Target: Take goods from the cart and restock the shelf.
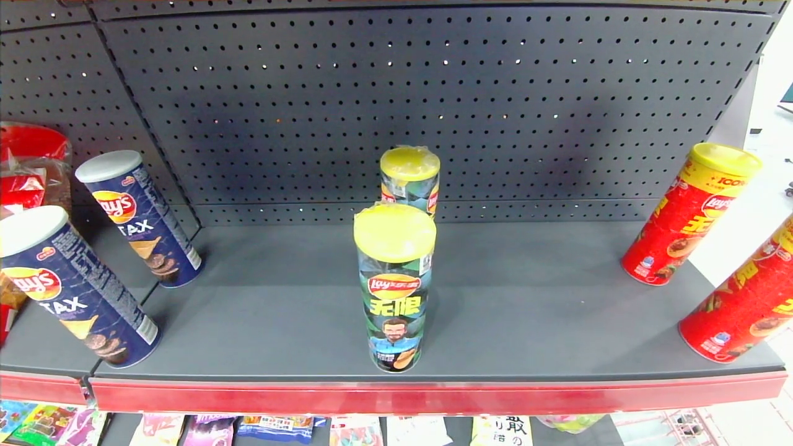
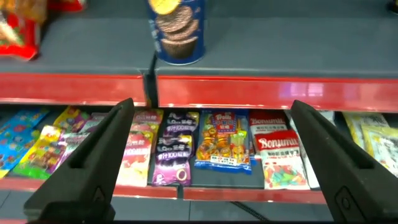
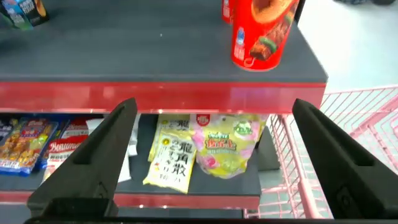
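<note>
Standing upright at the shelf point(image 1: 545, 310) front centre: green chip can point(image 1: 395, 297), second green can point(image 1: 409, 179) directly behind (yellow lids). Left hand point(image 2: 211, 106) and right hand point(image 3: 214, 102) wide open, empty.

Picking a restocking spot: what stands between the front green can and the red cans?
Nothing: head view shows bare shelf between the green can and the red cans.

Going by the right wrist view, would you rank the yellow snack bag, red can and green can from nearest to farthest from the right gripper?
From the right gripper:
1. yellow snack bag, on the lower shelf, just ahead.
2. red can, at the upper shelf right front corner.
3. green can, farther left along that shelf.
</note>
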